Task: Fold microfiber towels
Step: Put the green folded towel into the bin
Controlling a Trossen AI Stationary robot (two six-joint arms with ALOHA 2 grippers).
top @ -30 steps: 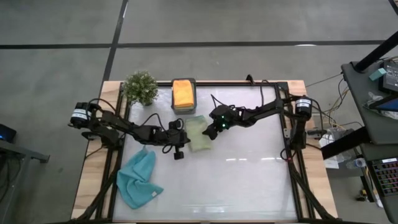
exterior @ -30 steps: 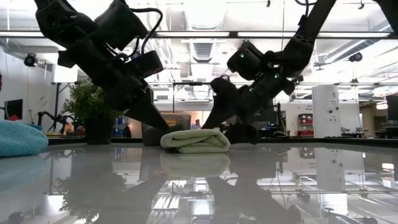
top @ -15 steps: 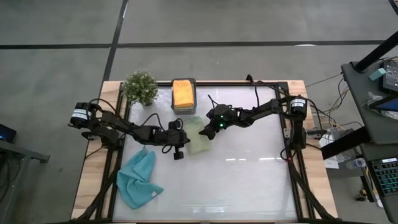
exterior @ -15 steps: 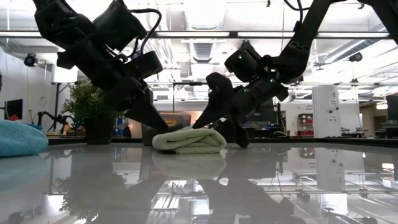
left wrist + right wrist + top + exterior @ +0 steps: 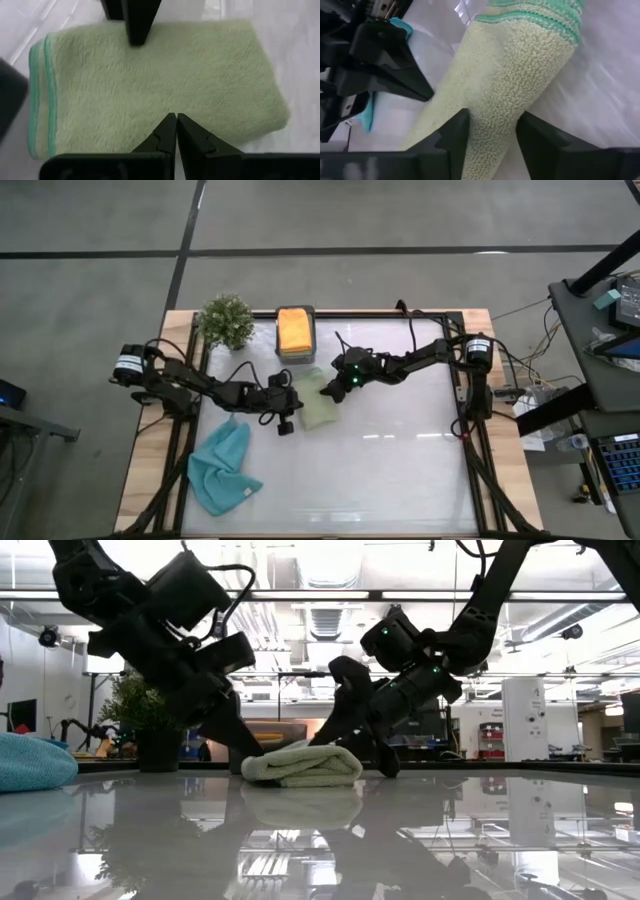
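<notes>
Folded sage green towel (image 5: 318, 399) lying between both grippers, a plush rectangular pad with darker green stitched borders. Right gripper (image 5: 492, 131) straddling one folded edge, fingers (image 5: 454, 134) apart on either side of the pile, not yet pinched. Left gripper (image 5: 176, 131) pressed together, tips at the opposite edge. Crumpled light blue towel (image 5: 221, 469) on the near side of the left gripper. Orange towel (image 5: 293, 329) beyond both. Wide glossy table (image 5: 400, 470) open beside the right gripper.
</notes>
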